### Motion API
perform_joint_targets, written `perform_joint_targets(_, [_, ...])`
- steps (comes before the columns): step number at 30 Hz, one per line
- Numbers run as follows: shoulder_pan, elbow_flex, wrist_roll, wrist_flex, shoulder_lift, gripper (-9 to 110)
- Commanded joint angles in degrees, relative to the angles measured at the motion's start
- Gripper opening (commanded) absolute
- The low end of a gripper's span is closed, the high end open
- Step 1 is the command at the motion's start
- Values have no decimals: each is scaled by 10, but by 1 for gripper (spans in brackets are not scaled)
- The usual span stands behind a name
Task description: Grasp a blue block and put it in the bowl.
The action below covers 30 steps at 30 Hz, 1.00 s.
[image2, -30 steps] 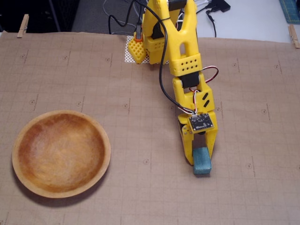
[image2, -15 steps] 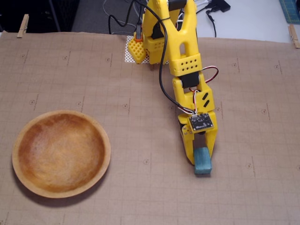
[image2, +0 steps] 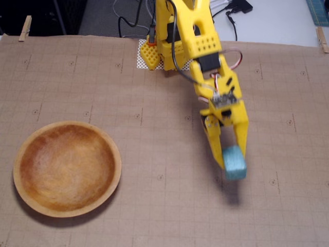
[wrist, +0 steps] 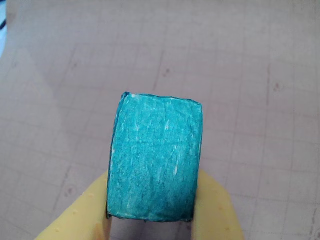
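1. Table (image2: 77, 77): brown gridded paper cover, mostly bare. Arm base at the top edge in fixed view, wires behind it.
2. Bowl (image2: 116, 170): lower left in fixed view, upright, nothing in it. Well apart from everything else.
3. Arm (image2: 187, 36): yellow, reaches down and right from the base; small circuit board on the wrist.
4. Gripper (image2: 230, 157): clenched on the block. In wrist view both yellow fingers (wrist: 75, 220) press its left and right sides, no visible gap.
5. Block (image2: 235, 162): teal, held at the fingertips, right of centre in fixed view. Shadow on the paper sits below and clear of it, so I'd judge it's off the table, not resting. Wrist view shows the block (wrist: 156, 162) sticking out past the fingertips, w/ paper blurred behind.
6. Step: grasp looks done, lift in hand. Carry to bowl not yet done.
7. Next: swing left across the table to the bowl, w/ enough height to clear the near rim. Get the block over the bowl centre, then open. Grip is only on the back part of the block, so it could pivot or slip; keep the move smooth, no jerks.
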Motion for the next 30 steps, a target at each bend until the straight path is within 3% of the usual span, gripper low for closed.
perform_joint_targets(1, [6,-8,-4,51,139,-3])
perform_joint_targets(15, [123,-16,-11,277,393,-3])
perform_joint_targets(21, [214,-4,-81,294,420,-3])
perform_joint_targets(30, [325,55,-92,293,418,-3])
